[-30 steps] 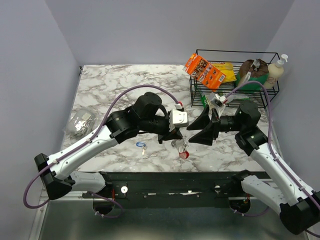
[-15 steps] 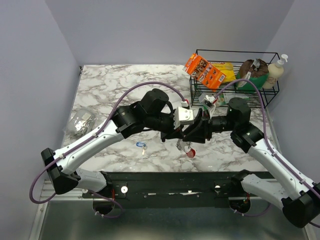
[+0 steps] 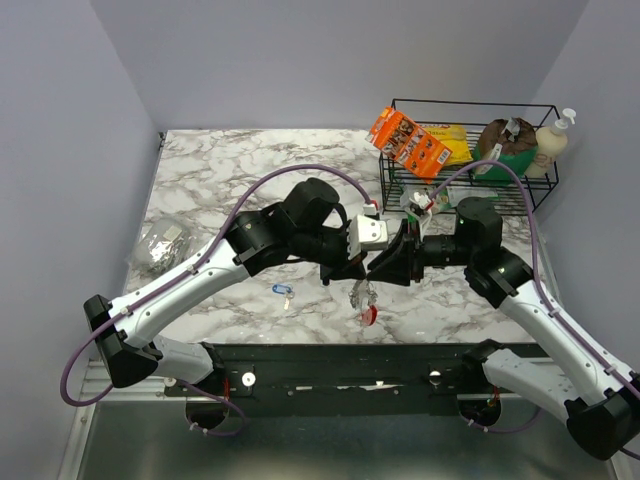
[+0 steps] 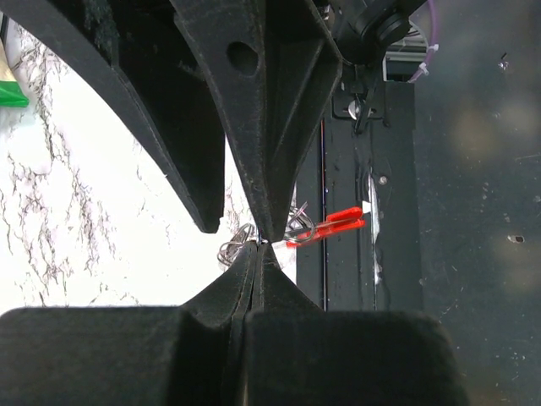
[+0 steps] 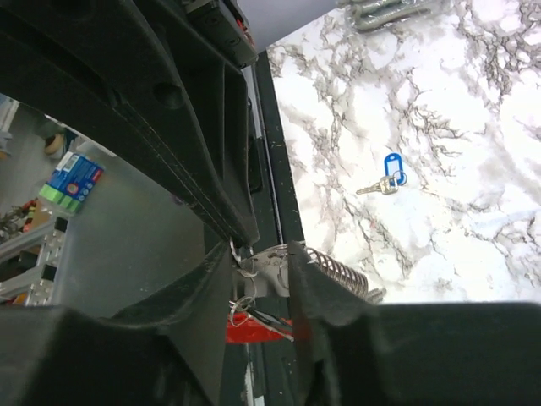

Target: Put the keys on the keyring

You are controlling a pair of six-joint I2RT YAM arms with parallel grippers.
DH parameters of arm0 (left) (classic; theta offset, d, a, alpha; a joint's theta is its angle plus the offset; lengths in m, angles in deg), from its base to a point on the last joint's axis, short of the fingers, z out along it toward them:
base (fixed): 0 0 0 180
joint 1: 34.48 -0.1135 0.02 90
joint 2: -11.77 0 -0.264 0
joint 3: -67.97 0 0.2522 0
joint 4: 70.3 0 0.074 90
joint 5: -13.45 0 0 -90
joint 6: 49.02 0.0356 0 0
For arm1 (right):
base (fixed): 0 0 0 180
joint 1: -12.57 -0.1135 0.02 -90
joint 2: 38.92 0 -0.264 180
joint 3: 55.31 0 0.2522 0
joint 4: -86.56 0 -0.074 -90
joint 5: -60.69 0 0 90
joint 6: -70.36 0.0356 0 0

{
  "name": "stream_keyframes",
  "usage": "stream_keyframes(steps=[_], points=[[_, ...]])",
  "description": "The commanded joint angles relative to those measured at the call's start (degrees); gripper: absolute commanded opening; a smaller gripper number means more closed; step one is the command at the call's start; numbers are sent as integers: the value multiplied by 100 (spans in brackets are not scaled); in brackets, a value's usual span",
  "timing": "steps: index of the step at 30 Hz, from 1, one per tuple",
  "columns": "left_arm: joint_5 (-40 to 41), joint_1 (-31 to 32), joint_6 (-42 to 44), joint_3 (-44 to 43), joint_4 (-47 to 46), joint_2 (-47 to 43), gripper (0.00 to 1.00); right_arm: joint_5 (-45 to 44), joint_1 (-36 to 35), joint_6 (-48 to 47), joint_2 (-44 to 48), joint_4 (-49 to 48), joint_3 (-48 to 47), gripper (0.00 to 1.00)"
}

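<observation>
The keyring (image 3: 362,296) hangs in mid-air over the table's front edge, its red plastic piece (image 3: 368,315) lowest. My left gripper (image 3: 352,270) is shut on its thin wire loop, fingertips pressed together (image 4: 258,245), and the red piece (image 4: 334,227) shows just beyond them. My right gripper (image 3: 381,268) faces it tip to tip. In the right wrist view its jaws (image 5: 258,275) are closing on the keyring's silver metal piece (image 5: 272,269), with a coil spring (image 5: 342,271) beside it. A blue-headed key (image 3: 283,291) (image 5: 390,182) lies alone on the marble.
A crumpled foil lump (image 3: 160,245) sits at the table's left edge. A black wire basket (image 3: 470,150) at the back right holds an orange box (image 3: 408,140) and a pump bottle (image 3: 553,140). The black mounting rail (image 3: 350,360) runs along the near edge.
The two grippers have come together over the front middle of the table. My right gripper's jaws have narrowed from wide open onto the keyring that my left gripper holds up.
</observation>
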Motion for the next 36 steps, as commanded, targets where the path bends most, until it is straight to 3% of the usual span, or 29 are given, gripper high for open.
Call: stream_keyframes(steps=[1, 2, 3, 6, 13, 15, 16, 19, 22, 28, 36], points=[[-5, 35, -5, -113, -22, -86, 0, -195, -21, -184, -14, 272, -198, 33], [-5, 35, -14, -104, -39, -95, 0, -213, -12, -184, -22, 290, -198, 28], [4, 26, -14, -104, -48, -103, 0, -239, -21, -201, -40, 308, -206, 17], [30, 35, 4, -113, -92, -103, 0, -335, -21, -271, -84, 431, -224, 1], [371, 35, 4, -69, -215, -200, 2, -714, -21, -324, -110, 589, -285, 0], [487, 35, -66, 53, -329, -331, 16, -670, -21, -237, -102, 475, -268, 0], [566, 35, -84, 115, -495, -402, 32, -609, -21, -184, -84, 309, -242, 0], [707, 17, -285, 475, -995, -753, 47, -503, -12, 53, 30, -208, -137, 0], [768, -105, -627, 888, -1548, -1201, 54, -572, -21, 185, 249, -683, 30, 0], [313, -448, -1033, 1530, -2437, -1834, 61, -494, -21, 326, 856, -1982, 619, 0], [-900, -818, -1691, 2153, -3632, -2037, 59, -336, -21, 861, 1410, -3777, 1419, 0]])
